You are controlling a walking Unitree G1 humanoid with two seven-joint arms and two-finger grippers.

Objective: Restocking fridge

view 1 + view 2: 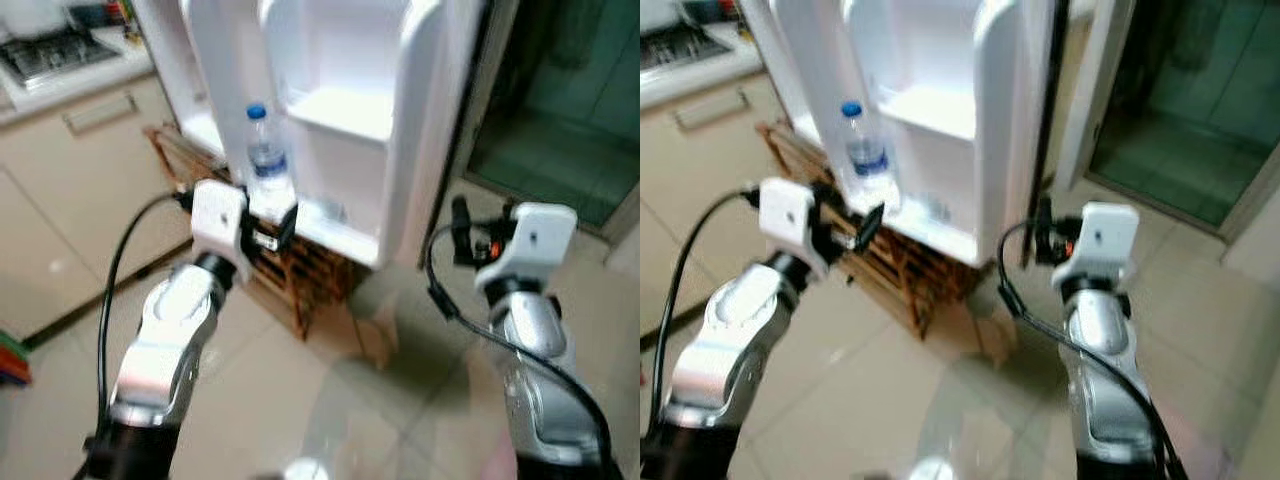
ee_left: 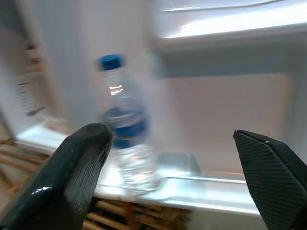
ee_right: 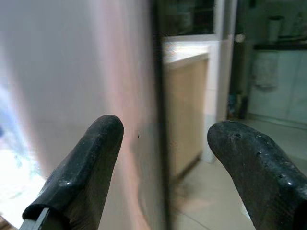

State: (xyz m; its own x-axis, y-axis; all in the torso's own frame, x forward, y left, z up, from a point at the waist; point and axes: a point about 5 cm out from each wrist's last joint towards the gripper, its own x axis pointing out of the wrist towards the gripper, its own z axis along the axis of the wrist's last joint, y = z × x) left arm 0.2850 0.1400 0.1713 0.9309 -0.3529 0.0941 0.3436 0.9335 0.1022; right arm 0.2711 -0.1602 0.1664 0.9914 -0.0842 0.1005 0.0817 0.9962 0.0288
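A clear water bottle (image 1: 266, 160) with a blue cap and blue label stands upright on the lowest shelf (image 1: 340, 238) of the open white fridge door (image 1: 420, 120). My left gripper (image 1: 270, 226) is open just in front of the bottle's base. In the left wrist view the bottle (image 2: 125, 139) rests on the shelf close to one black finger (image 2: 81, 163), and I cannot tell whether they touch. My right gripper (image 1: 461, 236) is open and empty, held level beside the door's outer edge (image 3: 158, 120).
Another door shelf (image 1: 340, 115) sits above the bottle. A wooden slatted rack (image 1: 300, 275) stands on the tiled floor below the door. A counter with a stove (image 1: 50, 55) and cabinets is at the left. A dark doorway (image 1: 570, 120) opens at the right.
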